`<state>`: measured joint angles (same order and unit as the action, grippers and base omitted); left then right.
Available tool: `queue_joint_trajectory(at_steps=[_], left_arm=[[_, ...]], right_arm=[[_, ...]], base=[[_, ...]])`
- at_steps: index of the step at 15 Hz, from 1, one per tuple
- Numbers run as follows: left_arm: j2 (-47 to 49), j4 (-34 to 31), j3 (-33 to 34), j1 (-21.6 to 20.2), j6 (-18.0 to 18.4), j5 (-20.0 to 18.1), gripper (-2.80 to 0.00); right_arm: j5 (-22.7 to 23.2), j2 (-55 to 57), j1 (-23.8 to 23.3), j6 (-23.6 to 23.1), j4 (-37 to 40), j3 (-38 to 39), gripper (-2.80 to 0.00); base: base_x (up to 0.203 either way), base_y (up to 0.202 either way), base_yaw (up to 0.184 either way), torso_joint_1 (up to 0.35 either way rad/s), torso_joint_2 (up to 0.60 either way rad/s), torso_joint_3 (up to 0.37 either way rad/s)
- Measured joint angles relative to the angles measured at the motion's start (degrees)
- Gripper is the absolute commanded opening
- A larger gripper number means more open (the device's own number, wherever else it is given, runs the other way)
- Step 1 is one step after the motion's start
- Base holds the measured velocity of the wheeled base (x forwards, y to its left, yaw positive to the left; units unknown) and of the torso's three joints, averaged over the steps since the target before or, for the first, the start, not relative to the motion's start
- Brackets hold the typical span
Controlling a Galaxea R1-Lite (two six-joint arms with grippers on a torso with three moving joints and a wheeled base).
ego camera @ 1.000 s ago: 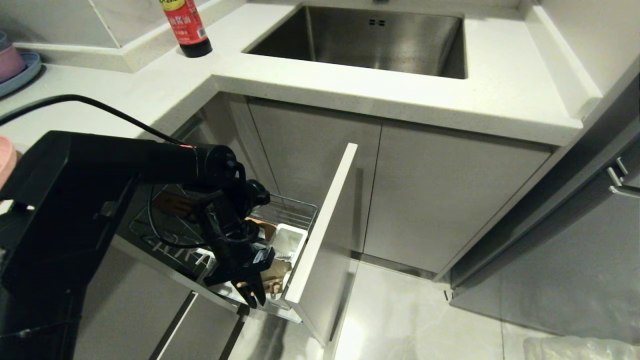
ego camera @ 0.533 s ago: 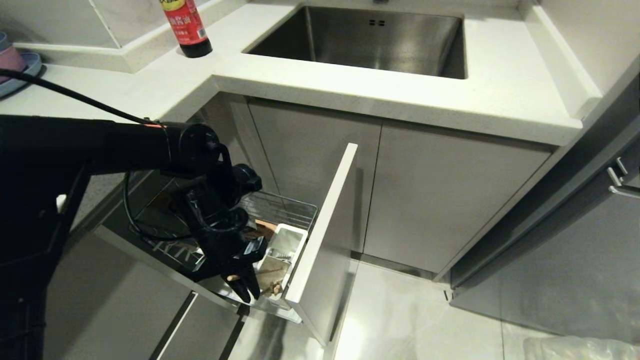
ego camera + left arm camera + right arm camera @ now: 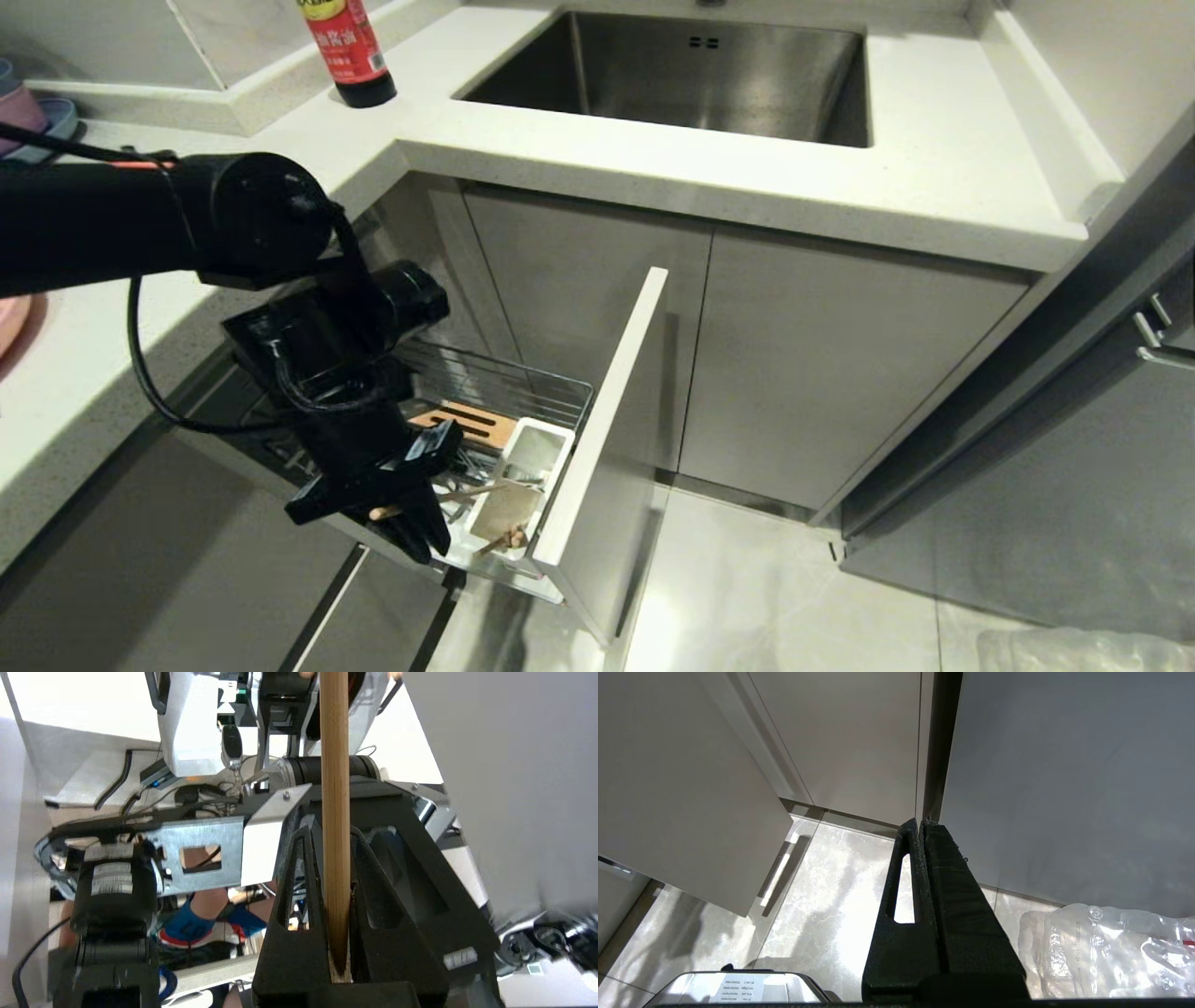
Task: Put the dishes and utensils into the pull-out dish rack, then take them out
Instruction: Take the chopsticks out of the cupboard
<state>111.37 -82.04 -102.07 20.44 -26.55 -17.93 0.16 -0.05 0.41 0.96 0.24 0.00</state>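
Note:
The pull-out dish rack [image 3: 553,390] stands open below the counter, with its white caddy [image 3: 532,453] and slotted wooden board [image 3: 467,425] in sight. My left gripper [image 3: 418,537] hangs over the rack's near corner beside the caddy, fingers pointing down. It is shut on one light wooden chopstick [image 3: 335,812], which runs lengthwise between the fingers [image 3: 299,868]; its end [image 3: 378,512] pokes out by the gripper. More wooden tips [image 3: 509,539] stick up in the caddy. A pink plate's edge [image 3: 11,322] shows on the counter at far left. My right gripper [image 3: 920,823] is shut and empty, parked over the floor.
The rack's pale front panel [image 3: 607,439] juts into the aisle. A steel sink [image 3: 681,70] and a soy sauce bottle [image 3: 347,47] sit on the counter, with stacked bowls [image 3: 21,110] at far left. A clear plastic bag [image 3: 1111,947] lies on the floor.
My left arm has risen, drawing the shut gripper up over the rack. The wooden board, mostly hidden before, now shows more fully.

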Motion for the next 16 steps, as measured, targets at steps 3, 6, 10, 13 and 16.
queue_joint_trajectory(at_steps=[3,6,10,13,16], left_arm=[[-5.44,-3.40,0.40,0.37,0.14,-0.17,-2.80],[-12.36,-5.03,1.50,0.77,0.13,-0.28,-2.80],[-24.22,-5.15,2.95,0.69,0.02,0.96,-2.80],[-33.22,-2.83,2.79,-0.69,0.08,5.91,-2.80],[-38.76,2.62,1.39,-8.86,0.49,12.42,-2.80]], right_arm=[[-0.02,0.02,0.00,0.00,0.02,0.00,-2.80],[0.00,0.02,-0.01,0.00,0.01,0.00,-2.80],[0.00,0.00,0.00,0.00,0.00,0.00,-2.80],[0.00,0.02,-0.01,0.00,0.01,0.00,-2.80],[0.00,0.00,-0.01,0.00,0.02,0.00,-2.80]], base=[[0.000,0.000,0.000,0.000,0.00,0.000],[0.000,0.000,0.000,0.000,0.00,0.000],[0.000,0.000,0.000,0.000,0.00,0.000],[0.000,0.000,0.000,0.000,0.00,0.000],[0.000,0.000,0.000,0.000,0.00,0.000]])
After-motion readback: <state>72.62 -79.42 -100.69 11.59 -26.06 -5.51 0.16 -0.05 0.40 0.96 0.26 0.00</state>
